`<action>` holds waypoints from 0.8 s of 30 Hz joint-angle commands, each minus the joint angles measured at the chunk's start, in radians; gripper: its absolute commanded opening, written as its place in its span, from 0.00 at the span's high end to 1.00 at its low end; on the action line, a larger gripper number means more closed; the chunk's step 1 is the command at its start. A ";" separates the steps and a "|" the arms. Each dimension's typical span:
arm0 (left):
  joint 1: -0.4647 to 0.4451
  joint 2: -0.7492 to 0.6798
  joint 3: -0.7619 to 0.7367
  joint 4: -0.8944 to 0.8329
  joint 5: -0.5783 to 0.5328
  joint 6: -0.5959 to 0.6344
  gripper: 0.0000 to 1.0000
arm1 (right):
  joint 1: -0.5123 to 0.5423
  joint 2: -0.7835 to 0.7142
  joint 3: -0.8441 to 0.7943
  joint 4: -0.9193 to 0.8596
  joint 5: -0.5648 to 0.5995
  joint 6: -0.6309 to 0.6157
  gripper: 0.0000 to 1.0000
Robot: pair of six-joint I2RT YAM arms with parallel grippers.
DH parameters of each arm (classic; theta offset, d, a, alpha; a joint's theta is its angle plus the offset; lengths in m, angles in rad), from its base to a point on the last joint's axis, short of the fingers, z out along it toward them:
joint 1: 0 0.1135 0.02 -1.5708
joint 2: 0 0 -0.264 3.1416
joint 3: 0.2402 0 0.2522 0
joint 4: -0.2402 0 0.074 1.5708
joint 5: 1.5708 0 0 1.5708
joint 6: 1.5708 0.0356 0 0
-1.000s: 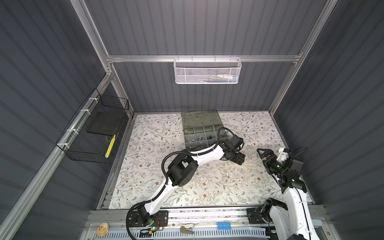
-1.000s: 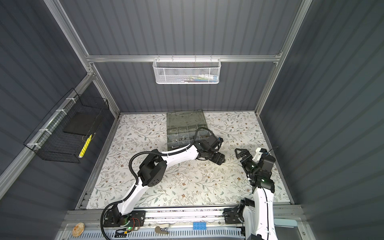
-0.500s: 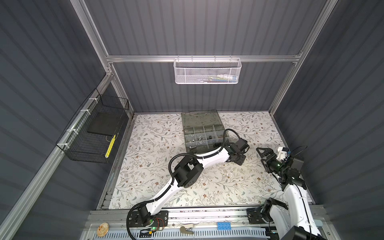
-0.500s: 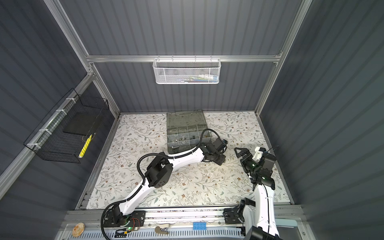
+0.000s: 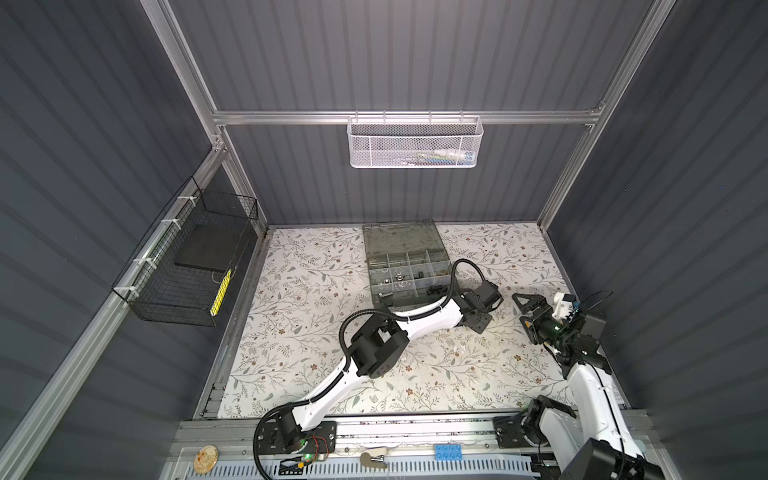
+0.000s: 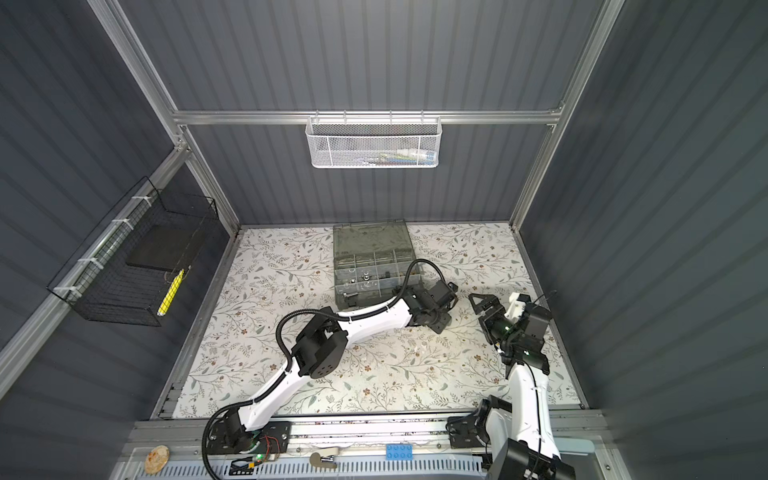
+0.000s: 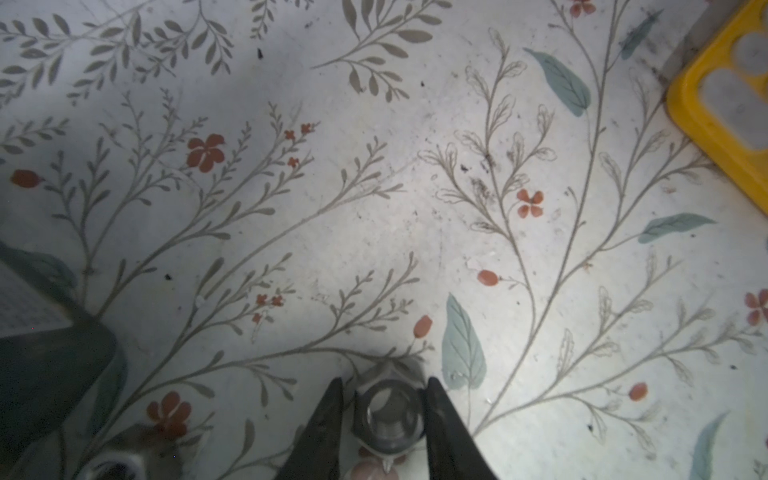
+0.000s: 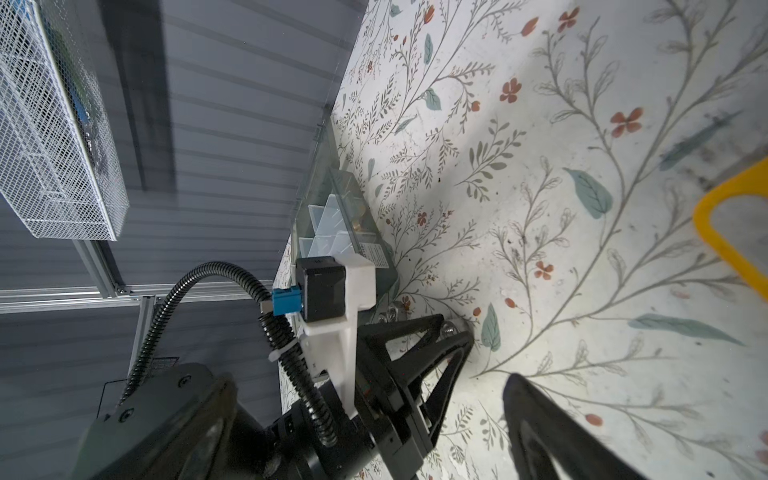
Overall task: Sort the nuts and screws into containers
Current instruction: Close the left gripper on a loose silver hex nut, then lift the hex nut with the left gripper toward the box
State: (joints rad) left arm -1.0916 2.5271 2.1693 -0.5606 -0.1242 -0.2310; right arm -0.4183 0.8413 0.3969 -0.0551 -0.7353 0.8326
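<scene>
A silver hex nut [image 7: 388, 415] lies on the floral mat [image 7: 374, 208], just right of the organiser case. My left gripper [image 7: 384, 381] points down over it and has closed in from both sides, its black fingers [image 7: 440, 419] against the nut's flats. From the right wrist view the left gripper [image 8: 455, 332] sits low on the mat. The translucent case [image 5: 399, 241] [image 6: 370, 241] stands open at the back, and its compartments [image 5: 399, 276] hold silver and black fasteners. A second pale nut [image 7: 112, 469] lies close by. My right gripper [image 5: 528, 297] [image 6: 484, 299] hovers open and empty to the right.
A yellow-rimmed object [image 7: 723, 137] [image 8: 731, 232] lies on the mat beyond the nut. A white mesh basket [image 5: 415, 145] hangs on the back wall. A black wire basket [image 5: 187, 266] hangs on the left wall. Dark walls enclose the mat.
The left gripper dropped from beside the case to the mat, a little to the right, and its jaws narrowed around the silver nut. The right arm shifted only slightly.
</scene>
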 commanded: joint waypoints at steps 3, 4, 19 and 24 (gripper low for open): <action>-0.016 0.056 0.000 -0.079 -0.001 0.025 0.72 | -0.004 -0.005 -0.021 0.017 -0.016 0.009 0.01; -0.016 0.054 -0.005 -0.080 -0.002 0.027 0.73 | -0.004 -0.005 -0.020 0.018 -0.016 0.010 0.01; 0.002 -0.076 -0.124 -0.004 0.130 -0.037 0.81 | -0.004 0.000 -0.020 0.029 -0.022 0.022 0.01; 0.024 -0.123 -0.134 0.005 0.177 -0.076 0.82 | -0.004 -0.007 -0.018 0.031 -0.030 0.026 0.01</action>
State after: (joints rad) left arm -1.0813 2.4569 2.0529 -0.5167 -0.0116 -0.2661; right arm -0.4183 0.8448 0.3866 -0.0444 -0.7410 0.8536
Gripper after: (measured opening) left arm 0.258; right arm 0.992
